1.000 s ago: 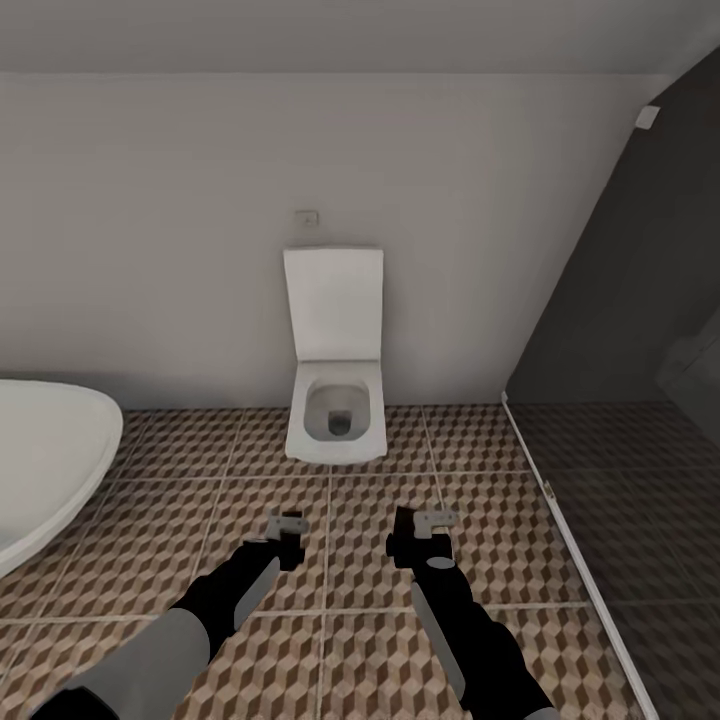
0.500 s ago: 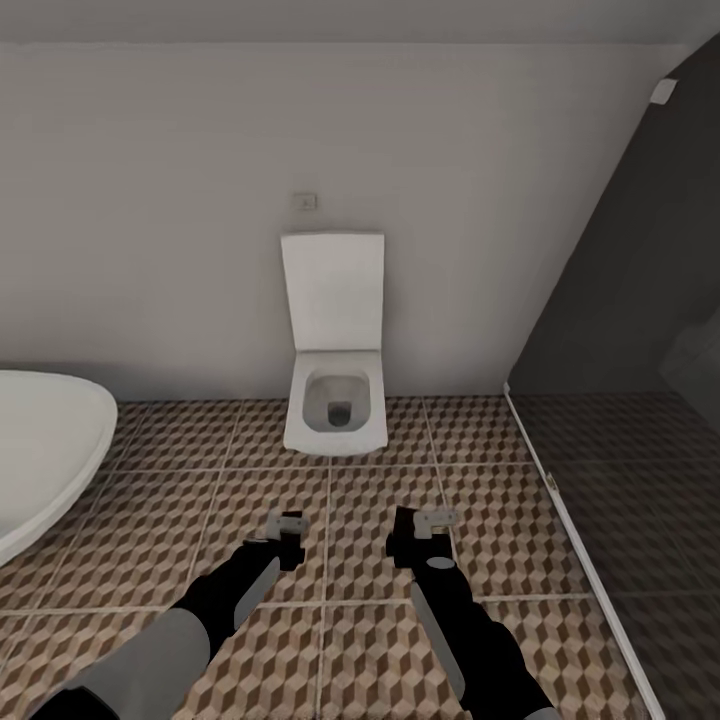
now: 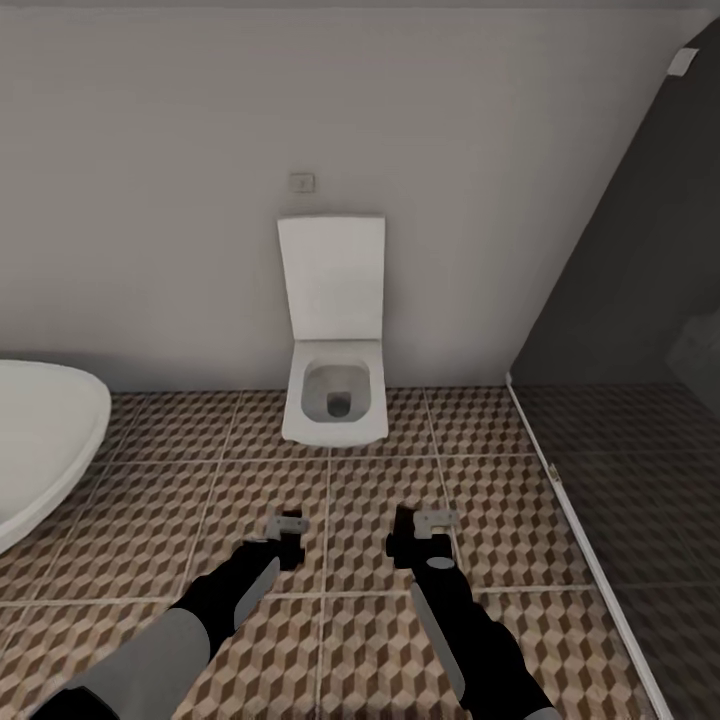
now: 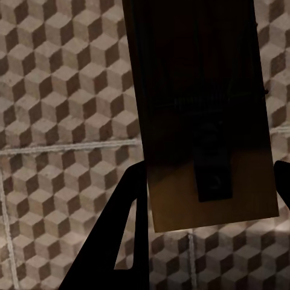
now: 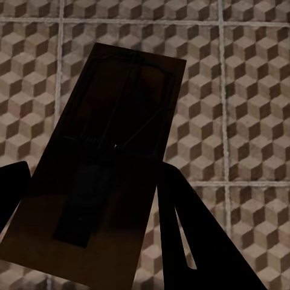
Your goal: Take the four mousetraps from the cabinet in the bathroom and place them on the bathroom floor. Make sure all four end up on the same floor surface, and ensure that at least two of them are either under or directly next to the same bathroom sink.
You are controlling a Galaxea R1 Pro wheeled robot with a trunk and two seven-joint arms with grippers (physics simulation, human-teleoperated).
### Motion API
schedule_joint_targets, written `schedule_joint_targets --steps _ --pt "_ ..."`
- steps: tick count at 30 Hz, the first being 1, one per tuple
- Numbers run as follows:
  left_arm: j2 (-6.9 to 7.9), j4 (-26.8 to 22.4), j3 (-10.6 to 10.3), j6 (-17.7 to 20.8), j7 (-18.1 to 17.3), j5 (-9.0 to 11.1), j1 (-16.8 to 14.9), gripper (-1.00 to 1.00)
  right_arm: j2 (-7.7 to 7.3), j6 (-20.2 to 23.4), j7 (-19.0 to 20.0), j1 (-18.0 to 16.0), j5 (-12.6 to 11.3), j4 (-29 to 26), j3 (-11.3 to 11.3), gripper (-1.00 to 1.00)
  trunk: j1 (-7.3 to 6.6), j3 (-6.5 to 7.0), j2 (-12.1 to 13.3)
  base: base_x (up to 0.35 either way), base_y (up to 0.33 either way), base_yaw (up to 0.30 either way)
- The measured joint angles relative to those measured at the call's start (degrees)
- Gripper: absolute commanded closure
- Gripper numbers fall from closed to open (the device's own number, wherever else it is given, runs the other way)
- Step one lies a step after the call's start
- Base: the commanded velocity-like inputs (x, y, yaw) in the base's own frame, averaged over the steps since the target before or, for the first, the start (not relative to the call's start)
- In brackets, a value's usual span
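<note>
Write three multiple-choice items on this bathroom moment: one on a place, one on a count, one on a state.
1. Where is the toilet?
A. against the far wall, ahead of both arms
B. inside the dark shower area
C. behind the bathtub

2. How many mousetraps are being carried?
A. none
B. one
C. two

3. How is the toilet lid?
A. shut
B. raised
C. missing

Key: 1 A, it stands at the wall beyond the grippers. 2 C, the left gripper holds the left mousetrap and the right gripper holds the right mousetrap. 3 B, the lid is upright and the bowl open.
</note>
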Motion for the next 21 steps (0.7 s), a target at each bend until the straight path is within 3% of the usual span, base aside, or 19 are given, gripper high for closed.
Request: schedule_joint_targets --steps 21 --pt "0.00 0.0 0.0 0.0 0.0 0.0 0.0 1.00 0.00 -0.1 0.0 0.0 0.0 0.0 0.0 1.00 4.61 -5.67 -8.4 0.000 0.000 0.000"
